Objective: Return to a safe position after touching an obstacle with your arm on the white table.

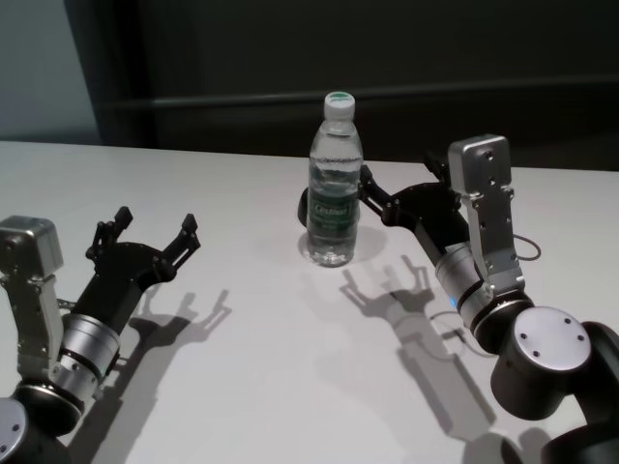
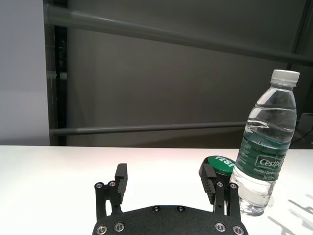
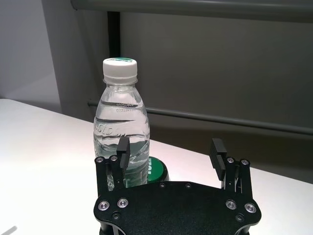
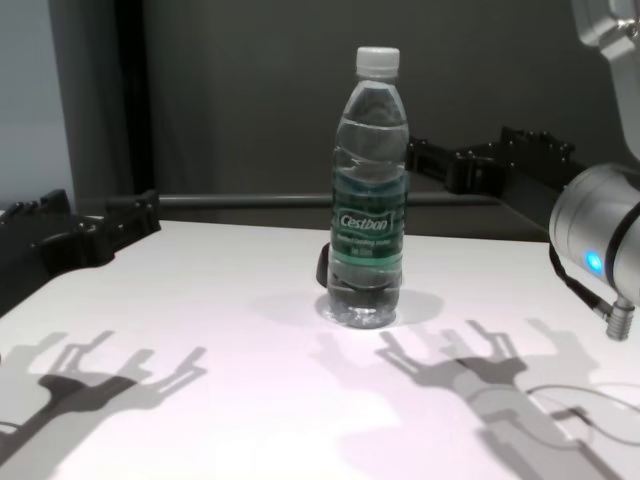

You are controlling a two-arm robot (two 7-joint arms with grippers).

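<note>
surface point(image 1: 242, 387): white, wide, I see it carrying everything | right end effector point(image 1: 401, 184): fingers spread, released, just beside the bottle on its right, touching or not I cannot tell | left end effector point(image 1: 155, 230): released, well apart at near left | bottle point(image 1: 335, 180): upright, mid-surface, capped | dark green-topped lump point(image 2: 219, 165): just behind bottle
</note>
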